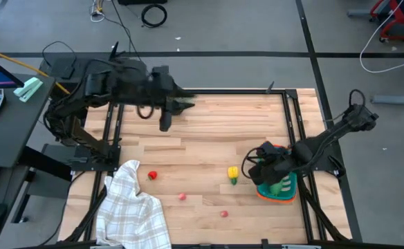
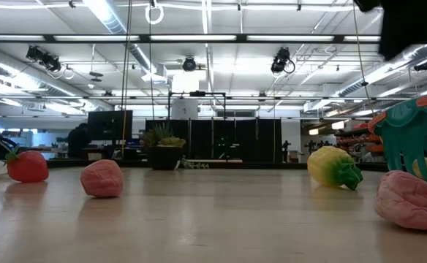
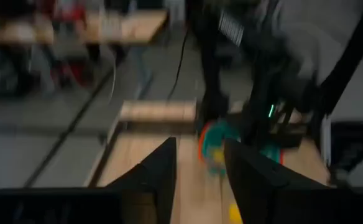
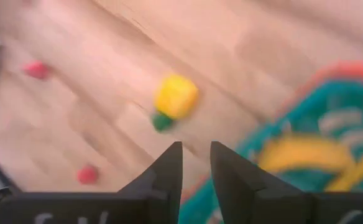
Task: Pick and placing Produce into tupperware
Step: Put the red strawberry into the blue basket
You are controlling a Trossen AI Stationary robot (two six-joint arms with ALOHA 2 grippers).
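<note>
While the right gripper [image 1: 256,166] hangs over the near edge of the teal slatted plastic tub with the orange rim [image 1: 283,192], its two dark fingers [image 4: 169,171] sit a little apart with nothing between them. Inside the tub lie a yellow toy banana [image 4: 306,153] and a green oblong toy vegetable [image 1: 281,187]. Just beside the tub, on the light wooden table [image 1: 209,131], rests a yellow toy pineapple with a green leafy crown. Three tiny red toy fruits are spread out on the wood: one [image 1: 152,176] next to the white checked cloth [image 1: 129,207], one [image 1: 182,196] nearer the middle, and one [image 1: 224,214] by the front edge.

Far across the table, the left gripper [image 1: 188,105] floats above the back part of the wood. Its fingers [image 3: 163,171] are apart too, and they hold nothing.
</note>
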